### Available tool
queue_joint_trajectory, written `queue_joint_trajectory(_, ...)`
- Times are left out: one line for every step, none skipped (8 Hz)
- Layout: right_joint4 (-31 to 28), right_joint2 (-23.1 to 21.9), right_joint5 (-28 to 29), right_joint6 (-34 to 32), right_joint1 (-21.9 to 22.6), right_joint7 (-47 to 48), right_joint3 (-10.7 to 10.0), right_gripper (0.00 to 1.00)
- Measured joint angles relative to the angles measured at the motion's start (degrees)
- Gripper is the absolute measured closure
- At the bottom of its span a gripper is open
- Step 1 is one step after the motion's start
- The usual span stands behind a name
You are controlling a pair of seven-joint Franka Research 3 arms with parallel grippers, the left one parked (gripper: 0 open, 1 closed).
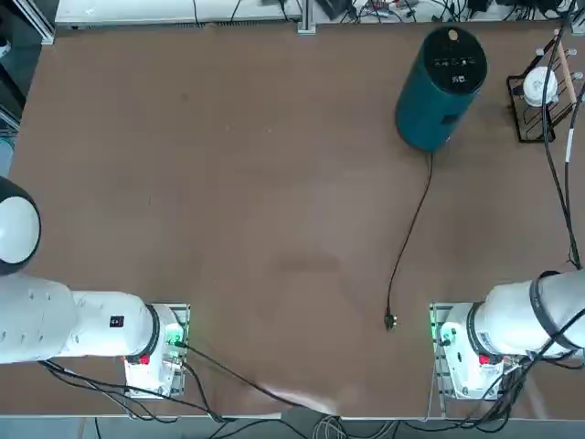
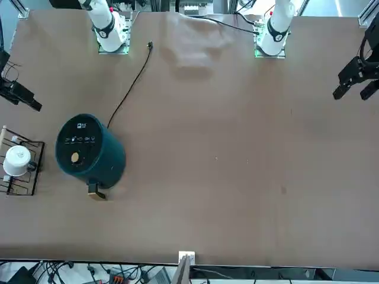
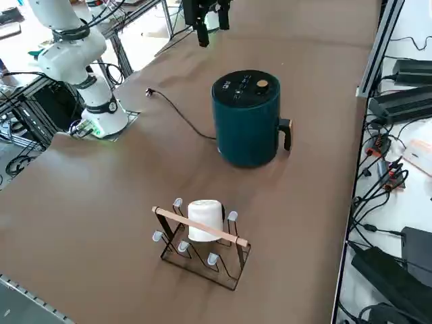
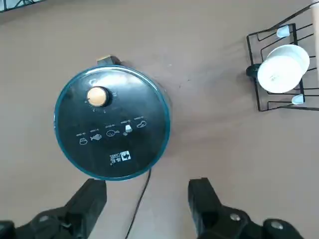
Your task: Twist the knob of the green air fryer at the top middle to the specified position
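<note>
Right end effector (image 4: 147,201) released, hovering beside tall teal-green cylindrical air fryer (image 4: 112,128) near tabletop's far edge; tan-centred black knob (image 4: 97,96) faces upward, reachable.

bright even overhead light, soft shadows, sharp focus throughout

Right claw (image 4: 147,204) hangs high, fingers spread apart.

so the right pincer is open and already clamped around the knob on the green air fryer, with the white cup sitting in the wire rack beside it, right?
Not quite: the right pincer is open but hangs beside the green air fryer, clear of the knob, as the right wrist view shows. The white cup does sit in the wire rack beside it.
</note>
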Motion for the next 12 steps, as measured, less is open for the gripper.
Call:
queue_joint_trajectory(-0.1, 0.2, 0.0, 0.0, 0.0, 0.0, 0.0, 0.0)
queue_joint_trajectory(-0.1, 0.6, 0.0, 0.0, 0.1, 0.0, 0.2, 0.0)
queue_joint_trajectory(-0.2, 1.3, 0.0, 0.0, 0.2, 0.0, 0.4, 0.0)
queue_joint_trajectory(-0.2, 2.1, 0.0, 0.2, 0.4, -0.3, 0.6, 0.0)
queue_joint_trajectory(-0.3, 3.2, 0.0, 0.4, 0.8, -1.9, 0.8, 0.0)
queue_joint_trajectory(-0.4, 4.7, 0.0, 0.9, 1.3, -5.4, 1.0, 0.0)
queue_joint_trajectory(-0.5, 6.5, 0.0, 2.7, 1.8, -9.5, 1.1, 0.0)
queue_joint_trajectory(-0.6, 8.3, -0.1, 5.3, 2.4, -13.4, 1.1, 0.0)
queue_joint_trajectory(-0.6, 10.3, -0.7, 7.6, 3.2, -16.4, 1.1, 0.0)
queue_joint_trajectory(-0.7, 12.2, -1.2, 9.8, 4.0, -17.9, 1.1, 0.0)
queue_joint_trajectory(-0.7, 13.8, -1.5, 11.7, 4.6, -18.5, 1.1, 0.0)
queue_joint_trajectory(-0.7, 15.0, -1.7, 13.2, 5.4, -18.5, 1.1, 0.0)
